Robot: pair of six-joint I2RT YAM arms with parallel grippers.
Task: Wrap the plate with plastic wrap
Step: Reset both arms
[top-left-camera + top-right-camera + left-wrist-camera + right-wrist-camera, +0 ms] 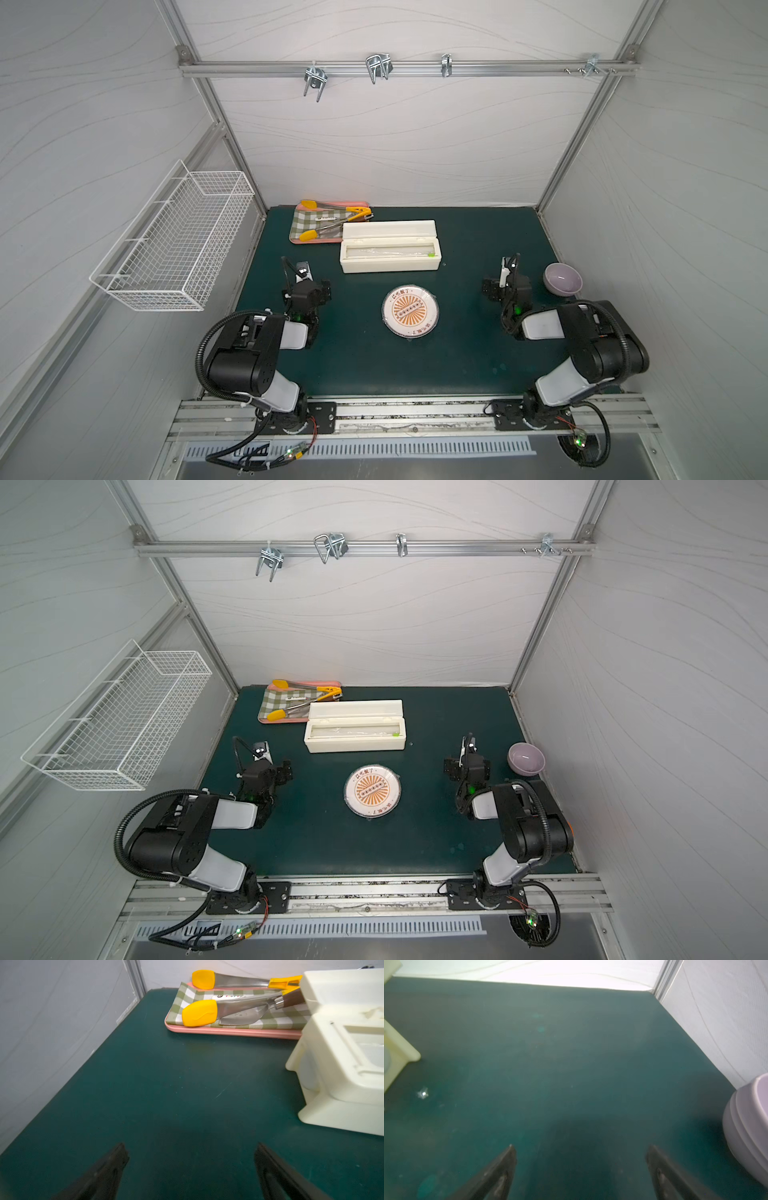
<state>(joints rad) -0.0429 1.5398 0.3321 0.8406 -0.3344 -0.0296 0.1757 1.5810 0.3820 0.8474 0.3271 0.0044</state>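
Black left gripper [190, 1147] and black right gripper [581, 1147]: jaws wide apart, empty, over dark green tabletop [415, 365], well apart from round white orange-sunburst plate [409, 311].

Two matching robot arms, left arm [249, 357] and right arm [598, 345]: chunky matte-black joint housings alternating with glossy white link shells. Ribbed black cable hose [202, 353] looped along each. Small green indicator light [297, 316] near each wrist. Flat black base plates [322, 415] dotted with screws, thin red and black wires [314, 430] trailing below. On the left gripper [190, 1147] and right gripper [580, 1148], dark, scuffed, wedge-shaped fingers [108, 1167].
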